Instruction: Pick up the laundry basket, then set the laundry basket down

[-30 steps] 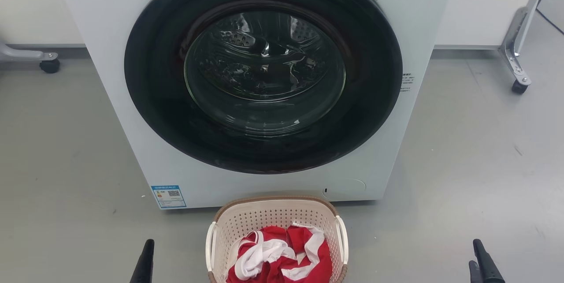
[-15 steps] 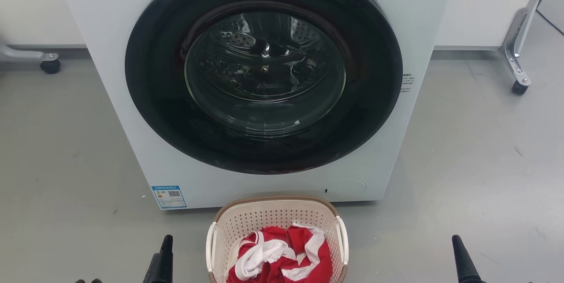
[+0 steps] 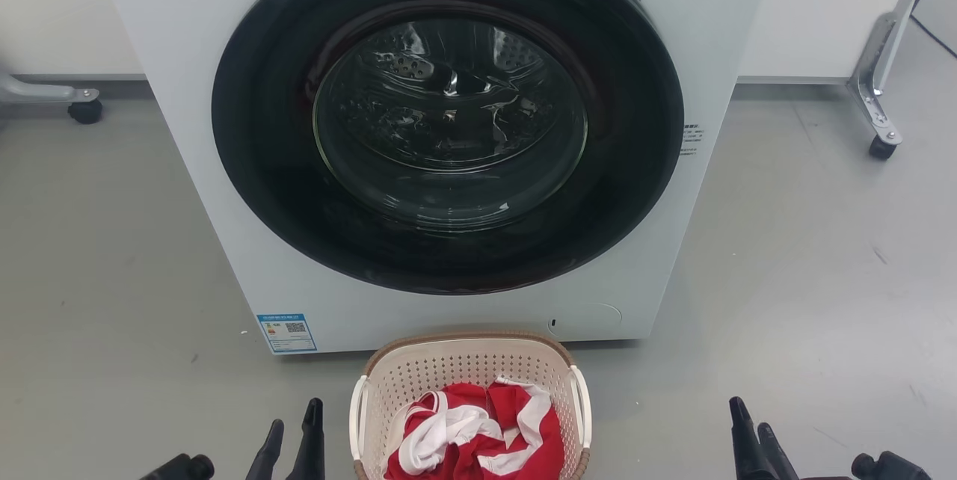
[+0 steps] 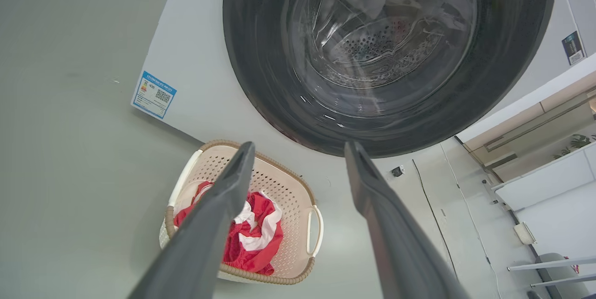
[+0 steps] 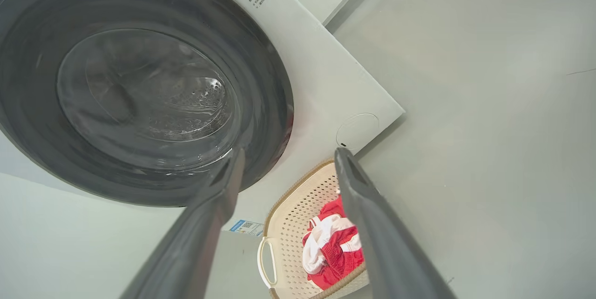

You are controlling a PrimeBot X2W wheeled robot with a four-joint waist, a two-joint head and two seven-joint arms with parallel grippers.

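Observation:
The laundry basket (image 3: 448, 368) stands on the grey floor right in front of the washing machine, cream with perforated walls, a brown rim and white side handles. Red and white clothes (image 3: 471, 435) lie inside it. My left gripper (image 3: 294, 420) is open just left of the basket's left handle, not touching it. My right gripper (image 3: 751, 420) is open well off to the basket's right. In the left wrist view the open left gripper (image 4: 300, 147) hovers above the basket (image 4: 284, 182). In the right wrist view the open right gripper (image 5: 289, 153) points toward the machine, with the basket (image 5: 298, 213) below it.
The white washing machine (image 3: 187, 91) with its shut round dark door (image 3: 448, 114) rises directly behind the basket. A wheeled metal leg (image 3: 878, 121) stands at the back right and a caster (image 3: 84, 111) at the back left. Open grey floor lies on both sides.
Both grippers have moved inward toward the basket, the left one rightward and the right one leftward, and more of each shows. The basket has not moved.

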